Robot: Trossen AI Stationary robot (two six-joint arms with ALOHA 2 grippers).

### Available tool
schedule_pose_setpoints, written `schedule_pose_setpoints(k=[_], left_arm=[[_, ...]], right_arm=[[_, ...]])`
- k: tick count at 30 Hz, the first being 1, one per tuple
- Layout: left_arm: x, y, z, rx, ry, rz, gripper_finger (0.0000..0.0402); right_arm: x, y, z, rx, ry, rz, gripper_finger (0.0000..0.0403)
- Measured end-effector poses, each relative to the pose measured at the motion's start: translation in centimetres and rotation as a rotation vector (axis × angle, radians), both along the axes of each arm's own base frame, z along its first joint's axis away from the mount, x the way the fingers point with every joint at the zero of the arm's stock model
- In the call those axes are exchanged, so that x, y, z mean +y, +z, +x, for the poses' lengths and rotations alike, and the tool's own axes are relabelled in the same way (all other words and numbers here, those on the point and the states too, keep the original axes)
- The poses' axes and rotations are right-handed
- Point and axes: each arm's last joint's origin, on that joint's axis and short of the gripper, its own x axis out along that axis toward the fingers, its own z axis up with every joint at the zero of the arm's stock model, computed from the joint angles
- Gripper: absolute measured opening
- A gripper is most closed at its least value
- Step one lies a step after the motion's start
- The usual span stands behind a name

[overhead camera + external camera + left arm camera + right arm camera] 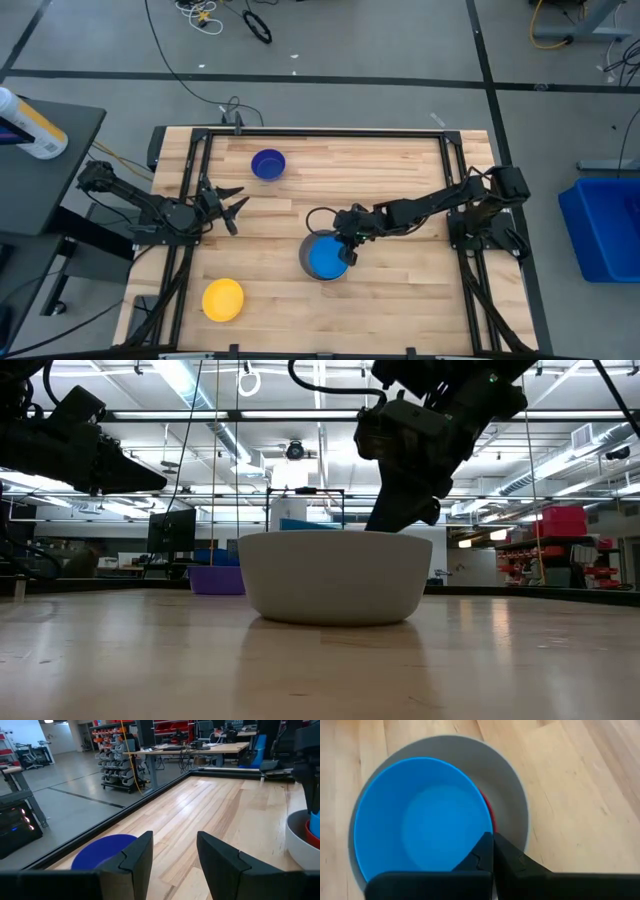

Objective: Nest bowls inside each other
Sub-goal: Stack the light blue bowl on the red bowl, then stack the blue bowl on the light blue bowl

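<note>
A grey bowl point(312, 262) stands on its base near the table's middle. A red bowl, of which only a sliver point(490, 814) shows, lies inside it, and a light blue bowl point(422, 827) lies on top of that, shifted to one side. My right gripper point(493, 840) is shut and slants down, its tips at the light blue bowl's rim. A dark blue bowl point(267, 164) rests toward the far edge. A yellow bowl point(223, 299) lies at the near left. My left gripper point(235, 208) hangs open at the left, touching nothing. My right gripper's shut fingertips point(487, 845) slant down from the table's right to the light blue bowl's rim point(491, 822), on the side where the red sliver shows. I cannot tell whether they touch the rim. The bowl rests inside the grey one.
Black frame rails point(300, 131) run along the table's far and side edges. A bare stretch of wood point(410, 290) lies at the near right. Off the table there is a bottle point(30, 125) on a stand at the left and a blue bin point(605, 225) at the right.
</note>
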Motion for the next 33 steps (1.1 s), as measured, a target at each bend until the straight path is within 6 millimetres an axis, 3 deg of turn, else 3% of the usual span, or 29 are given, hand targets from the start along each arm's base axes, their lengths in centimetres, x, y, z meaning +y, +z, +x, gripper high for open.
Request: schedule_pose_setpoints(k=[5, 15, 20, 26, 33], left_arm=[[0.0, 0.0, 0.0, 0.000, 0.000, 0.000, 0.0162], [0.0, 0.0, 0.0, 0.000, 0.000, 0.000, 0.0162], [0.0, 0.0, 0.0, 0.000, 0.000, 0.000, 0.0162], [0.0, 0.0, 0.0, -0.010, 0.002, -0.014, 0.0162], [0.1, 0.1, 0.1, 0.019, 0.003, 0.033, 0.0162]], right_arm=[[0.0, 0.2, 0.2, -0.028, 0.047, -0.033, 0.0026], [-0.5, 0.3, 0.3, -0.033, 0.051, -0.051, 0.0167], [-0.5, 2.2, 1.4, -0.101, 0.055, -0.138, 0.0216], [-2.9, 5.4, 3.3, -0.238, 0.056, -0.237, 0.0227], [-5.0, 6.1, 3.2, -0.248, 0.194, -0.277, 0.0208]])
